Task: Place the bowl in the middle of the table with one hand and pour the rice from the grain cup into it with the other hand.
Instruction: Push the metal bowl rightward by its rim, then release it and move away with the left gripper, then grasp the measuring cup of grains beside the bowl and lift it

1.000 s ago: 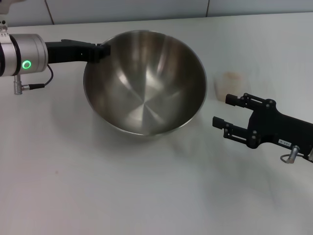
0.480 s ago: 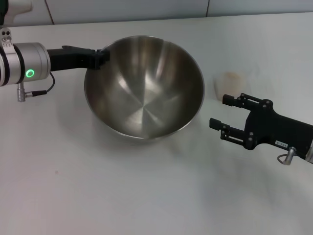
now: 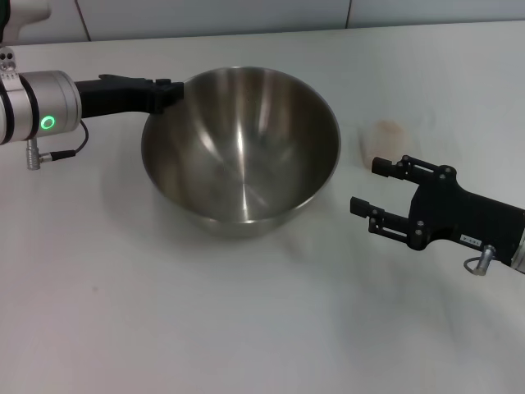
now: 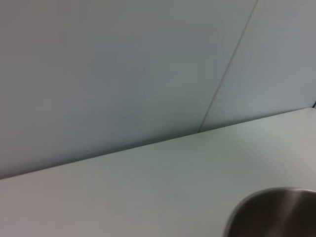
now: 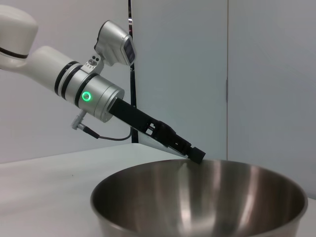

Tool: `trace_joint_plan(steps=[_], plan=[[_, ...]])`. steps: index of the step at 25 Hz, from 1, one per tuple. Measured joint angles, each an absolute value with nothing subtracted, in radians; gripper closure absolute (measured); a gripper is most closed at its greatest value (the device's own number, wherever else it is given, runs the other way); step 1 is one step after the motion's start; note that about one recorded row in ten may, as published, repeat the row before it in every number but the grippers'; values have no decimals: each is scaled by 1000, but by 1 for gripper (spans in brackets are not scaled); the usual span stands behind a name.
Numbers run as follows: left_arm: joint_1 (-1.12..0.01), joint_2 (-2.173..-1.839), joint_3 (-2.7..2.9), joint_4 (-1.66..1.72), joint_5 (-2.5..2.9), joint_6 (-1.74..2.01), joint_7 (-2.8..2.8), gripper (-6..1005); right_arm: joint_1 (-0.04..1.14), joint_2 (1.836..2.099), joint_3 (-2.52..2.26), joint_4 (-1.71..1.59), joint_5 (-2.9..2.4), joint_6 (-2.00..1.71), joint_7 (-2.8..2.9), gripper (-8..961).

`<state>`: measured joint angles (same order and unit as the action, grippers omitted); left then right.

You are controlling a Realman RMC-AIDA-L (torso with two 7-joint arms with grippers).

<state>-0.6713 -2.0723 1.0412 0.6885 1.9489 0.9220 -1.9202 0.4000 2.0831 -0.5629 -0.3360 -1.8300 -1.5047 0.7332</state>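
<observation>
The steel bowl (image 3: 242, 156) sits level on the white table (image 3: 205, 320), near its middle. My left gripper (image 3: 175, 90) reaches in from the left and is opening at the bowl's far-left rim; the right wrist view shows this gripper at the bowl (image 5: 197, 202). A part of the bowl's rim (image 4: 276, 212) shows in the left wrist view. The clear grain cup (image 3: 385, 141) with pale rice in it stands right of the bowl. My right gripper (image 3: 367, 185) is open and empty, hovering just in front of the cup and beside the bowl's right side.
A grey wall (image 3: 246, 16) runs along the table's far edge. The left arm's wrist (image 3: 41, 107) with its cable lies over the left of the table. The right arm's body (image 3: 467, 217) covers the right side.
The bowl has come down from a tilt and now sits level, a little nearer. The left gripper is now letting go of its rim. The right gripper has drifted slightly left.
</observation>
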Motion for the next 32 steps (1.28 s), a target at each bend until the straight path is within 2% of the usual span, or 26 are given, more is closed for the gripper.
trace_joint_plan(steps=[13, 18, 21, 26, 29, 30, 32], plan=[[-636, -2070, 1049, 687, 1811, 919, -1789, 587, 408, 2083, -563, -333, -1820, -1498, 733, 266], [-626, -2068, 1043, 702, 1809, 918, -1785, 386, 413, 2083, -563, -333, -1819, -1493, 733, 266], [-581, -2065, 1030, 772, 1775, 940, -1768, 169, 414, 2083, -562, -333, -1818, -1485, 733, 266], [-444, -2064, 991, 871, 1471, 1047, -1578, 170, 416, 2083, -560, -331, -1817, -1478, 733, 266], [-416, -2064, 971, 848, 1350, 1125, -1458, 182, 421, 2083, -553, -326, -1816, -1471, 733, 265], [-381, -2063, 934, 756, 1175, 1331, -1212, 186, 426, 2083, -550, -324, -1816, -1468, 731, 265], [-370, -2062, 921, 731, 1150, 1414, -1139, 195, 428, 2083, -548, -323, -1816, -1467, 729, 265]])
